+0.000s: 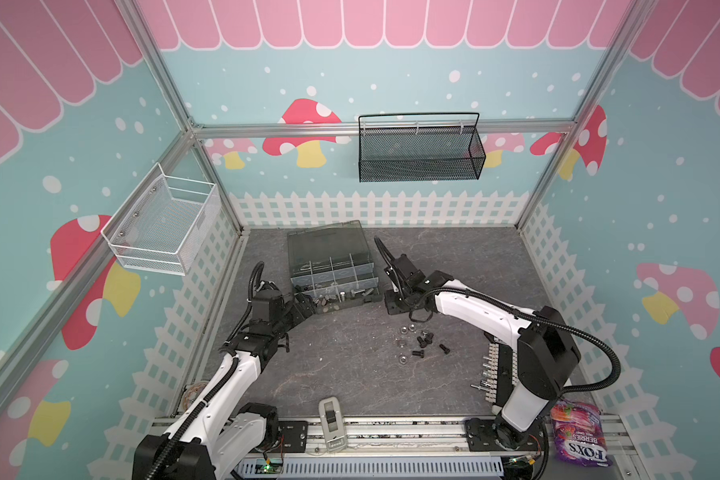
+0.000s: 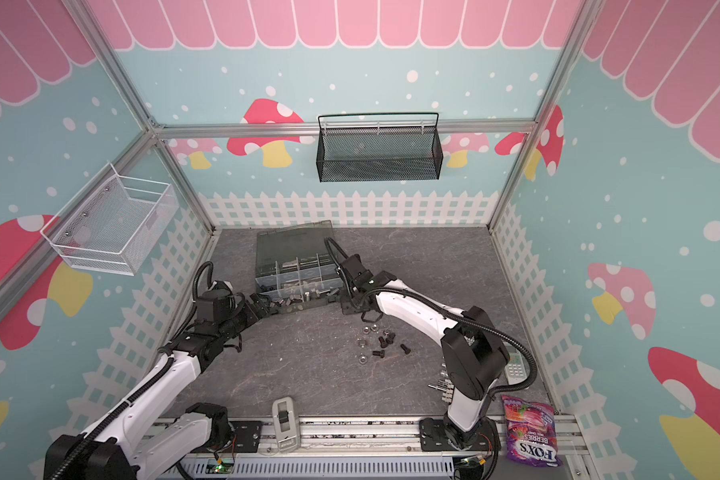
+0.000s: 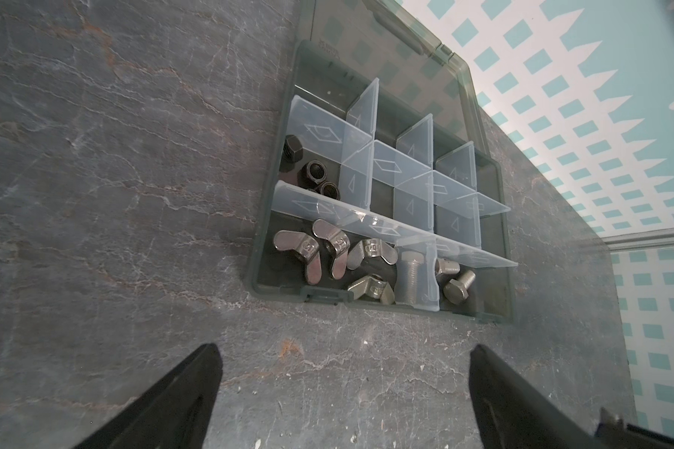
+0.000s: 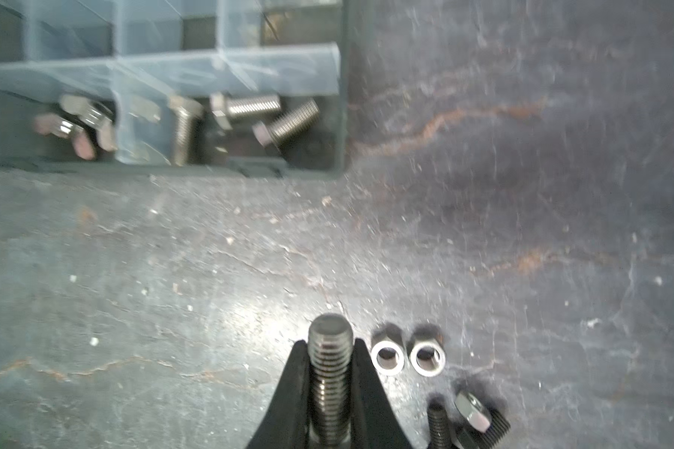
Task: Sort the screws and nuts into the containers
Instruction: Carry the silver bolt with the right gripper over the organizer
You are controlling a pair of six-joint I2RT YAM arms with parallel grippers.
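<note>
**A:** What's hidden on your right side?

**B:** The wrist view is blurred. Your right gripper point(image 4: 329, 343) is pinched on a silver screw point(image 4: 329, 388). Its head sits back between the fingers, cut off at the frame edge. In both top views the grip is too small to read.

**A:** Which way does it point?

**B:** Its long axis runs along the fingers. The threaded end pokes past the tips, toward the near corner of the organizer box point(image 4: 345, 116). Two silver nuts point(image 4: 388, 355) lie just beside the tips, bores facing the camera. Black screws point(image 4: 479, 421) lie behind those, partly cut off.

**A:** And your left?

**B:** Your left gripper point(image 3: 345, 350) stands wide with nothing between the fingers, over bare tabletop point(image 3: 133, 194). The box lies ahead of it. Wing nuts point(image 3: 327, 252) fill the nearest compartment, with silver screws point(image 3: 458, 285) alongside. Black nuts point(image 3: 320, 179) sit one row beyond. The dividers point(image 3: 413, 217) mask the farther compartments.
</note>
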